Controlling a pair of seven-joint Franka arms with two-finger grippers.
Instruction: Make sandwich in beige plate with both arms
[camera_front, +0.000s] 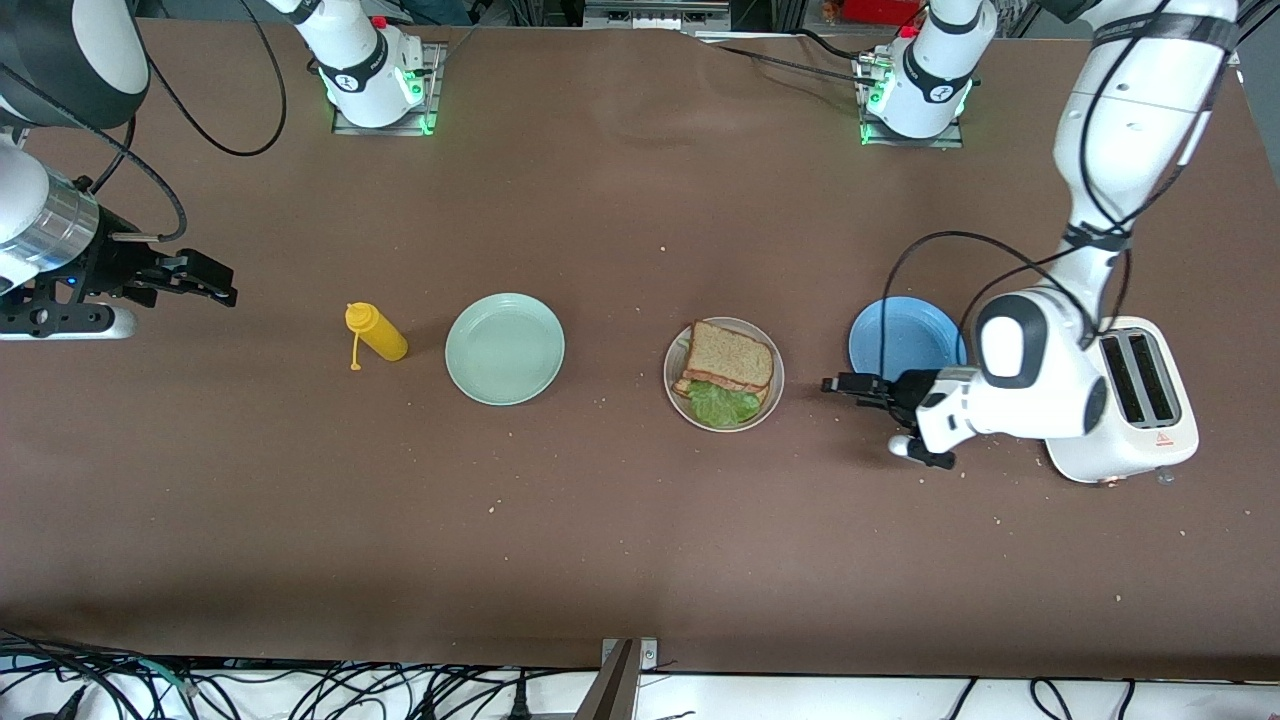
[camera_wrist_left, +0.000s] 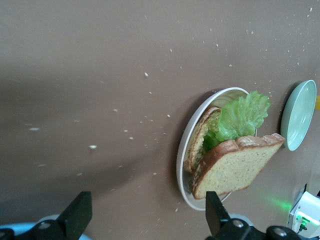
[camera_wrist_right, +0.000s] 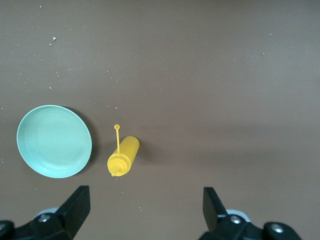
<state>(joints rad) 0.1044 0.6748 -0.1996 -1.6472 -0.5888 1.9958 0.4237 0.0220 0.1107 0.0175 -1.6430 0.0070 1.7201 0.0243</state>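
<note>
Jaws spread wide and empty, the left gripper (camera_front: 850, 385) hangs low over the brown table (camera_front: 640, 520), between the beige plate (camera_front: 677, 392) and the blue plate (camera_front: 900, 335), its fingers (camera_wrist_left: 80, 212) aimed at the sandwich (camera_front: 728, 372). The right gripper (camera_front: 205, 280), likewise open and holding nothing, waits over the right arm's end of the table, apart from the other objects.

The tabletop is a matte brown sheet scattered with pale crumbs; the two arm bases are bolted along its edge farthest from the front camera, green lights glowing at each. Black cables trail along the floor at the edge nearest that camera.

The sandwich sits on the beige plate near the table's middle: a speckled brown slice on top, a second slice under it, and ruffled green lettuce (camera_front: 724, 405) spilling out toward the front camera. In the left wrist view the top slice sits askew, overhanging the plate's rim.

A mint-green plate (camera_front: 505, 349) lies toward the right arm's end, with a yellow squeeze bottle (camera_front: 377, 333) standing upright just beside it. A white toaster (camera_front: 1140, 400) stands near the blue plate at the left arm's end.
</note>
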